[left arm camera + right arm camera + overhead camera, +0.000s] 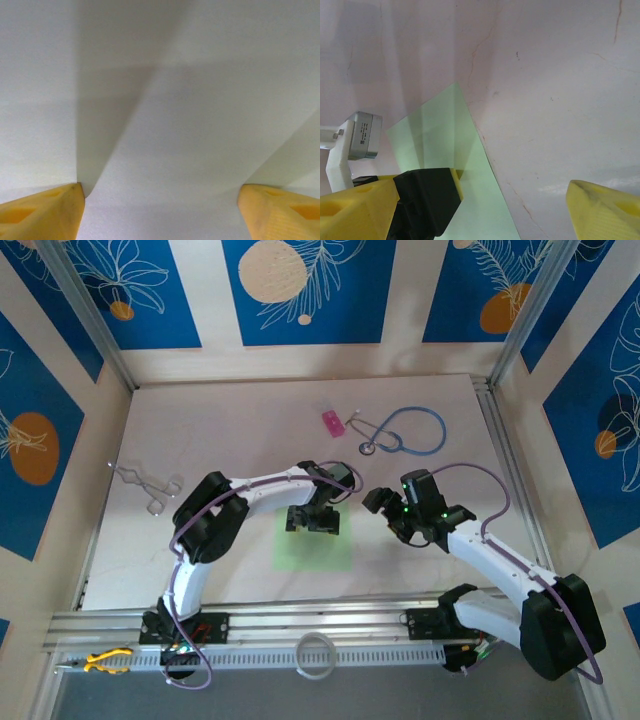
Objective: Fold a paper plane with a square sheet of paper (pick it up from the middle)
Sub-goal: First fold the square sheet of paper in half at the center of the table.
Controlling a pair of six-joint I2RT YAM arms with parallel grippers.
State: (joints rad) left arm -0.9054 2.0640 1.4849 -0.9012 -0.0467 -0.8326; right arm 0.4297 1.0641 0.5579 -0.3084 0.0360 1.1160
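The sheet of paper is pale matte green, on an off-white table. The block is pink and the stethoscope blue. The left fingers and right fingers are yellow. The wall panels are blue with white leaf outlines and orange and cream discs.

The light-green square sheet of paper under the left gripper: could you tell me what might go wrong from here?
1. The left gripper is open over the light-green square sheet of paper; closing may crumple or skid it instead of pinching its middle.
2. The right gripper hangs open beside the sheet, so nothing pins it.
3. Both grippers sit close together and might collide.
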